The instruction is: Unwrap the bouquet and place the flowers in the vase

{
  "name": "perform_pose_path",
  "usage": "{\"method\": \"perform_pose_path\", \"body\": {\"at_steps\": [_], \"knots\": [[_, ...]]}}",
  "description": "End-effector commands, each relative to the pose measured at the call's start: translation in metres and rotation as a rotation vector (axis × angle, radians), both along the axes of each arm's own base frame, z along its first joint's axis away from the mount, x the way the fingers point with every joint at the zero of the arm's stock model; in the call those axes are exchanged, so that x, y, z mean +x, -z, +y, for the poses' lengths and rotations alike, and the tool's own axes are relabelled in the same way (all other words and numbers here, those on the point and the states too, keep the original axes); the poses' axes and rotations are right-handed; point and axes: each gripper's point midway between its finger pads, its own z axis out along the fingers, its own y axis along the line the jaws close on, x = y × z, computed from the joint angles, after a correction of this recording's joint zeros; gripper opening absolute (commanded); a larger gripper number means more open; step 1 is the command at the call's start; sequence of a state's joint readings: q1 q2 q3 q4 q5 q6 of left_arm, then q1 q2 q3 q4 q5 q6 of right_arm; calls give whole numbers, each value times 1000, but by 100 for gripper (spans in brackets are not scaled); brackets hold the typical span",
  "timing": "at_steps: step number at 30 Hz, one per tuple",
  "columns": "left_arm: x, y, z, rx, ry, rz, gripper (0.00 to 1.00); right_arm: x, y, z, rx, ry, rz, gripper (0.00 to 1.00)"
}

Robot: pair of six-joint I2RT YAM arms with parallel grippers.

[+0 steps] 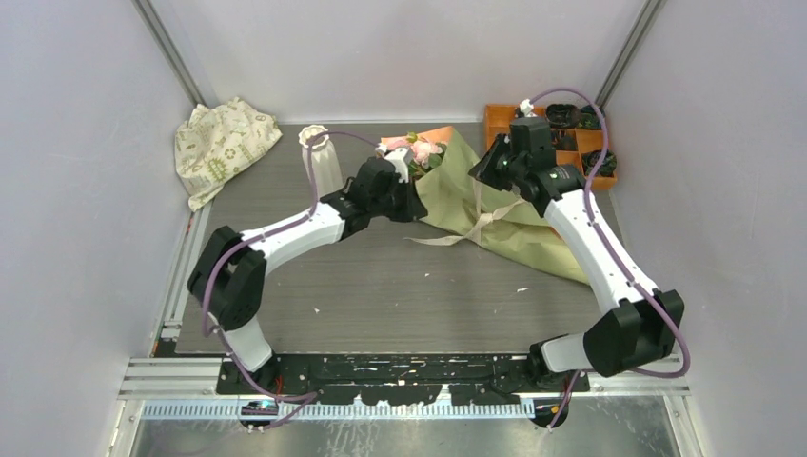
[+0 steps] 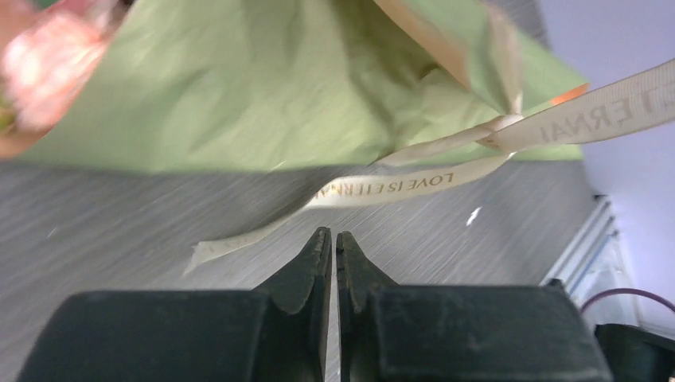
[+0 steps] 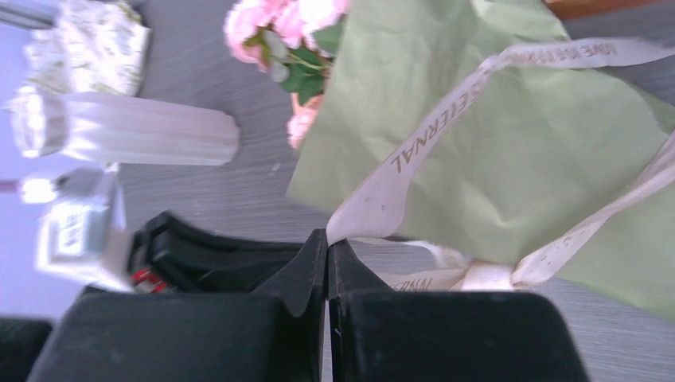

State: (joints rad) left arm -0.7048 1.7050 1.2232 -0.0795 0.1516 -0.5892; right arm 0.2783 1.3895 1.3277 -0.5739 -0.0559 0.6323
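Bouquet (image 1: 457,190) check-in: the cone of olive-green and orange paper is lying on its side at the back right of the grey wood-grain table (image 1: 381,295). Its open end points toward the back and the narrow end trails off to the near right. Pink and peach roses (image 1: 419,149) poke out the top, all inside the wrap. The cream ribbon (image 2: 398,187) printed with "LOVE IS ETERNAL" is knotted around the paper, with loose tails flopped onto the tabletop.

Right gripper (image 3: 328,239) sits at the right side of the bouquet with its black fingers pressed completely together. In its wrist view one ribbon tail runs straight into the seam at the tips, so it looks pinched on that ribbon. Left gripper (image 2: 333,235) is on the opposite side, right by the roses. Its fingers are closed down to a hairline slit with nothing in between. A ribbon tail lies on the table just past its tips, not touching.

Tall white ribbed vase (image 1: 328,167) stands upright just left of the left gripper, near the roses but apart from the paper. Cream patterned cloth bag (image 1: 224,148) is crumpled in the back left corner. An orange compartment tray (image 1: 497,119) with dark bits in it sits at the back right, behind the right arm.
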Motion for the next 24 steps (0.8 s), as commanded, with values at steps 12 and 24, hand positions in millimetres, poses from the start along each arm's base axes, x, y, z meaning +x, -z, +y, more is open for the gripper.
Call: {"method": "perform_pose_path", "body": {"at_steps": [12, 24], "knots": [[23, -78, -108, -452, 299, -115, 13, -22, -154, 26, 230, -120, -318, 7], [-18, -78, -149, -530, 477, -87, 20, -27, -206, 27, 278, -130, -441, 6]]}}
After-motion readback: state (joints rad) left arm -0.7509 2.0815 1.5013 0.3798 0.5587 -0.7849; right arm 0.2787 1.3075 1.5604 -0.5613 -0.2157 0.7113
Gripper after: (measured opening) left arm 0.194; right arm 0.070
